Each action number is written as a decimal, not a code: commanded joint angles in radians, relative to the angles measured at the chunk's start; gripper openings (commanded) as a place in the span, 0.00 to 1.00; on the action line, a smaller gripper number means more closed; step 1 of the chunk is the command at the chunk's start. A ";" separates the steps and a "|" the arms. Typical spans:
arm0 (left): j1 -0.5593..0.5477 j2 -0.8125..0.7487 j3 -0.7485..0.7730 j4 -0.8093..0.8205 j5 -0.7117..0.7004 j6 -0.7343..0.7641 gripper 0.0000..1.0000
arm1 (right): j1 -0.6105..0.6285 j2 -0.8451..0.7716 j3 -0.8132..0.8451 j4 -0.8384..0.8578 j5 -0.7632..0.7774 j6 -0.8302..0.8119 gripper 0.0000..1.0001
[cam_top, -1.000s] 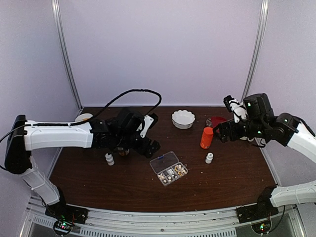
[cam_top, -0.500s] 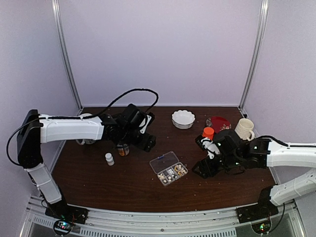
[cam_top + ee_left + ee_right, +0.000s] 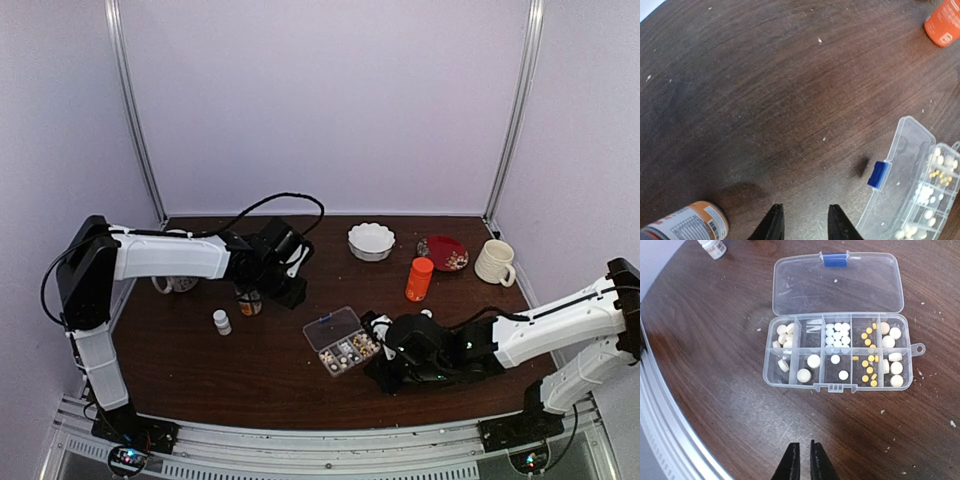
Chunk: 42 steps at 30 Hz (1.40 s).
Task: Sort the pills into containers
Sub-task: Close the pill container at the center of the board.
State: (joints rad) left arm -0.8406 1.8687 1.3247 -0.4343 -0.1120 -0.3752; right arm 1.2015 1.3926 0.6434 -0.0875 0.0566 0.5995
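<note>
Right gripper (image 3: 800, 460) poised low over the counter (image 3: 715, 340), fingers drawn almost together with nothing between them, just off the latch-side rim of the clear organizer box (image 3: 832, 386). The box lies open, its lid (image 3: 837, 287) folded flat on the far side with the blue latch (image 3: 834, 259) outermost. The pills (image 3: 837, 332) sit sorted by kind in its compartments: white rounds, small yellow ones and larger cream ones. One upper compartment looks nearly bare. Pale specks (image 3: 885, 412) dot the wood around the box; whether they are pills or crumbs is too small to tell. The left gripper (image 3: 804, 225) hangs over bare counter with its fingers apart and empty, between a labelled amber bottle (image 3: 690, 225) and the box lid. The sorting appears to be mid-course, between picks. The next move would likely call for parting the right fingers and pinching a very small pellet without nudging the light box. The metal rail (image 3: 660, 430) at the counter's near edge runs close to the right gripper, so free room lies mainly over the box and toward the small white bottle (image 3: 712, 247). Farther back stand the orange bottle (image 3: 419, 279), white bowl (image 3: 371, 241), red plate (image 3: 443, 252) and mug (image 3: 494, 262), all well apart from the box.
</note>
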 commanded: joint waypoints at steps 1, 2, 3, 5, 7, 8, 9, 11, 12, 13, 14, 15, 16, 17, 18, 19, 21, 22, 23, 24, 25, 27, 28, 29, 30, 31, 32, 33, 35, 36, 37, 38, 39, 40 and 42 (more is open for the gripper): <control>0.014 0.023 0.025 -0.001 0.047 0.018 0.26 | 0.014 0.060 0.003 0.073 0.068 0.059 0.00; 0.015 0.029 0.025 -0.001 0.047 0.023 0.20 | 0.016 0.070 0.000 0.081 0.074 0.068 0.00; 0.015 0.040 0.027 -0.003 0.047 0.028 0.14 | 0.017 0.080 -0.002 0.084 0.082 0.080 0.00; 0.017 0.062 0.038 -0.009 0.051 0.035 0.03 | 0.017 0.103 0.000 0.084 0.096 0.098 0.00; 0.018 0.084 0.050 -0.013 0.063 0.038 0.00 | 0.018 0.134 0.016 0.084 0.099 0.097 0.00; 0.020 0.095 0.054 -0.014 0.071 0.038 0.00 | 0.017 0.150 0.025 0.080 0.100 0.097 0.00; 0.020 0.105 0.058 -0.013 0.080 0.038 0.00 | 0.017 0.165 0.033 0.075 0.100 0.097 0.00; 0.020 0.126 0.064 -0.008 0.101 0.038 0.00 | 0.017 0.191 0.040 0.075 0.104 0.105 0.00; 0.020 0.136 0.068 -0.009 0.110 0.038 0.00 | 0.017 0.200 0.041 0.077 0.106 0.109 0.00; 0.020 0.147 0.073 -0.009 0.127 0.038 0.00 | 0.016 0.206 0.039 0.081 0.106 0.114 0.00; 0.020 0.158 0.079 -0.013 0.150 0.036 0.00 | 0.016 0.210 0.033 0.084 0.106 0.120 0.00; 0.020 0.169 0.086 -0.020 0.163 0.034 0.00 | 0.015 0.213 0.027 0.084 0.104 0.124 0.00; 0.021 0.177 0.092 -0.025 0.174 0.030 0.00 | 0.016 0.215 0.023 0.111 0.102 0.125 0.00; 0.023 0.183 0.091 -0.027 0.189 0.027 0.00 | 0.014 0.216 0.022 0.117 0.102 0.125 0.00; 0.024 0.187 0.090 -0.027 0.203 0.024 0.00 | 0.012 0.219 0.023 0.117 0.103 0.123 0.00; 0.026 0.191 0.088 -0.029 0.218 0.020 0.00 | 0.010 0.222 0.025 0.114 0.103 0.123 0.00; 0.029 0.201 0.088 -0.028 0.248 0.019 0.00 | 0.003 0.228 0.025 0.115 0.100 0.123 0.00; 0.030 0.205 0.089 -0.028 0.265 0.020 0.00 | -0.002 0.231 0.027 0.115 0.099 0.123 0.00; 0.031 0.209 0.091 -0.028 0.286 0.021 0.00 | -0.008 0.234 0.027 0.116 0.096 0.124 0.00; 0.031 0.213 0.093 -0.028 0.299 0.022 0.00 | -0.012 0.237 0.027 0.118 0.091 0.124 0.00; 0.031 0.216 0.096 -0.028 0.312 0.022 0.00 | -0.022 0.240 0.027 0.120 0.085 0.126 0.00; 0.031 0.219 0.100 -0.026 0.332 0.025 0.00 | -0.034 0.247 0.026 0.129 0.069 0.125 0.00; 0.031 0.217 0.102 -0.025 0.339 0.027 0.00 | -0.039 0.251 0.025 0.133 0.060 0.125 0.00; 0.031 0.217 0.105 -0.026 0.343 0.030 0.00 | -0.043 0.255 0.027 0.135 0.053 0.122 0.00; 0.031 0.214 0.109 -0.027 0.350 0.033 0.00 | -0.047 0.260 0.029 0.136 0.044 0.121 0.00; 0.031 0.212 0.111 -0.027 0.357 0.034 0.00 | -0.051 0.266 0.036 0.134 0.035 0.117 0.00; 0.031 0.208 0.112 -0.027 0.367 0.036 0.00 | -0.053 0.272 0.041 0.130 0.029 0.113 0.00; 0.031 0.207 0.115 -0.026 0.379 0.036 0.00 | -0.055 0.278 0.047 0.126 0.023 0.110 0.00; 0.031 0.203 0.119 -0.025 0.406 0.036 0.00 | -0.057 0.283 0.053 0.121 0.022 0.108 0.00; 0.031 0.199 0.120 -0.025 0.420 0.036 0.00 | -0.057 0.283 0.054 0.121 0.023 0.108 0.00; 0.031 0.196 0.121 -0.024 0.430 0.036 0.00 | -0.058 0.281 0.054 0.121 0.022 0.108 0.00; 0.031 0.192 0.122 -0.025 0.432 0.035 0.00 | -0.061 0.280 0.053 0.121 0.023 0.107 0.00; 0.031 0.188 0.121 -0.025 0.434 0.031 0.00 | -0.063 0.278 0.053 0.121 0.023 0.107 0.00; 0.031 0.182 0.119 -0.024 0.435 0.029 0.00 | -0.065 0.277 0.052 0.120 0.023 0.105 0.00; 0.031 0.172 0.115 -0.022 0.452 0.024 0.00 | -0.069 0.277 0.052 0.121 0.022 0.104 0.00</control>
State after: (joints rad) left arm -0.8146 2.0724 1.4216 -0.4709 0.2779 -0.3496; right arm 1.1446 1.6516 0.6899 0.0647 0.0906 0.7101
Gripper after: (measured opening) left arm 0.008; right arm 0.008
